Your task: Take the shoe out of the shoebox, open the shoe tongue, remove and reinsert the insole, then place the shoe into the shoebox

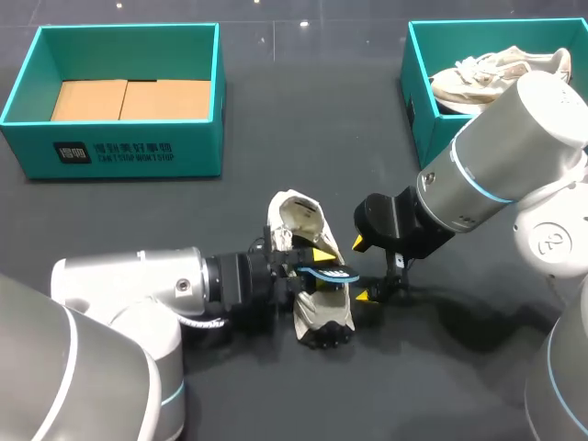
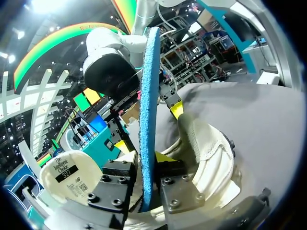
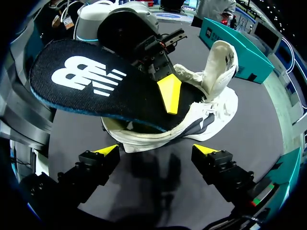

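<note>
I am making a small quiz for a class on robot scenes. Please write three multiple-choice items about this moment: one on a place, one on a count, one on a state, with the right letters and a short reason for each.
1. Where is the shoe in the middle of the head view?
A. inside a box
B. on the table
C. held up in the air

2. How many teal shoeboxes stand on the table?
A. one
B. two
C. three

3. What is the state of the right gripper?
A. open, holding nothing
B. shut on the shoe's heel
C. shut on a lace

Answers:
1 B: it lies on the dark table, outside both boxes.
2 B: there are the left shoebox and the right shoebox.
3 A: its fingers stand apart beside the shoe; it is the left gripper that clamps the insole.
</note>
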`<action>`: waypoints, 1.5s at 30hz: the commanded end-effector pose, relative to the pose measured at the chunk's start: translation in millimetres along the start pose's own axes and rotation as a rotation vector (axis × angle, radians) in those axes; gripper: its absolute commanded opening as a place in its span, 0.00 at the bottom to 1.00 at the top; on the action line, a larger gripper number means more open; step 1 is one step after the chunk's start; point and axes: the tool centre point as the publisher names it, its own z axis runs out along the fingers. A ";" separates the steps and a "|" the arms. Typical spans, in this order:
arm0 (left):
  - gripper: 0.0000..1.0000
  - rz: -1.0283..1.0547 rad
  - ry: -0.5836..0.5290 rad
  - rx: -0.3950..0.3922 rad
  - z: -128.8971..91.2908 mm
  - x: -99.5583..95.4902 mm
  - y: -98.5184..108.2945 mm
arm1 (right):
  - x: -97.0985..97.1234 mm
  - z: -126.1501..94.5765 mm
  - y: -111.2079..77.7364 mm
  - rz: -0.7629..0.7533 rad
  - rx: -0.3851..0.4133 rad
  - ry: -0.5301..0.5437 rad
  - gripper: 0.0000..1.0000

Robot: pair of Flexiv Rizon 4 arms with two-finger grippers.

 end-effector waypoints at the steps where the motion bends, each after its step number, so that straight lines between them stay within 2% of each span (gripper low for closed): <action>1: 0.25 -0.001 0.000 0.015 -5.2 0.1 -6.9 | 1.1 0.6 -0.1 0.000 0.000 -0.002 1.00; 19: 0.26 0.031 -0.014 0.076 -15.1 -1.1 -34.5 | 1.1 0.6 -0.1 0.000 0.000 -0.002 1.00; 20: 0.20 0.032 -0.013 0.079 -14.9 -1.1 -35.8 | 1.1 0.6 -0.1 0.000 0.000 -0.002 1.00; 21: 0.07 0.034 -0.013 0.080 -14.7 -1.1 -36.6 | 1.1 0.6 -0.1 0.000 0.000 -0.002 1.00; 22: 0.00 0.036 -0.012 0.082 -14.3 -1.0 -37.1 | 1.1 0.6 -0.1 0.000 0.000 -0.002 1.00; 24: 0.00 0.044 -0.011 0.082 -12.6 -0.4 -37.9 | 1.1 0.6 -0.1 0.000 0.000 -0.002 1.00; 31: 0.00 0.080 0.000 0.067 -7.8 2.4 -29.5 | 1.1 0.6 -0.1 0.000 0.000 -0.002 1.00; 45: 0.00 0.064 -0.002 -0.013 -3.0 -5.7 5.4 | 1.1 0.6 -0.1 0.000 0.000 -0.002 1.00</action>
